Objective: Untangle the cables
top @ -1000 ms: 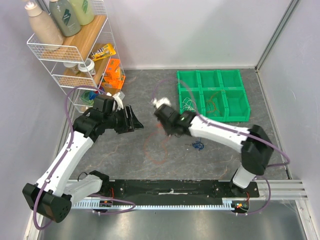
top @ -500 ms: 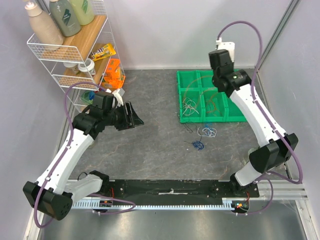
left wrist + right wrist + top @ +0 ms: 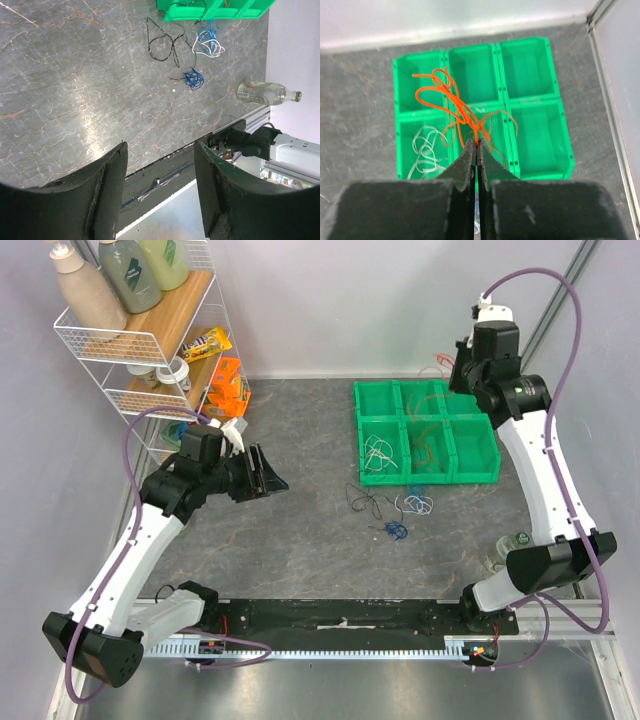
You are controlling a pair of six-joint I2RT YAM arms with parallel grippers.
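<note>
My right gripper [image 3: 477, 142] is shut on the orange cable [image 3: 449, 97] and holds it high above the green tray [image 3: 501, 75]; it also shows in the top view [image 3: 460, 368] at the back right, with the orange cable [image 3: 438, 360] faint beside it. A white cable [image 3: 380, 454] lies in the tray's front left bin, and a brownish cable [image 3: 428, 445] in the front middle bin. On the table lie a black cable [image 3: 362, 500], a white and light-blue cable [image 3: 415, 505] and a small blue cable [image 3: 396, 530]. My left gripper [image 3: 268, 475] is open and empty, left of them.
A wire shelf [image 3: 150, 340] with bottles and snacks stands at the back left. A clear bottle [image 3: 505, 545] lies at the right near the front rail. The green tray [image 3: 470, 476] sits at the back right. Walls close the back and right side.
My right arm has swung from the table's middle up to the back right, lifting the orange cable above the tray. The black and white-blue cables now lie exposed. The left arm has barely moved.
</note>
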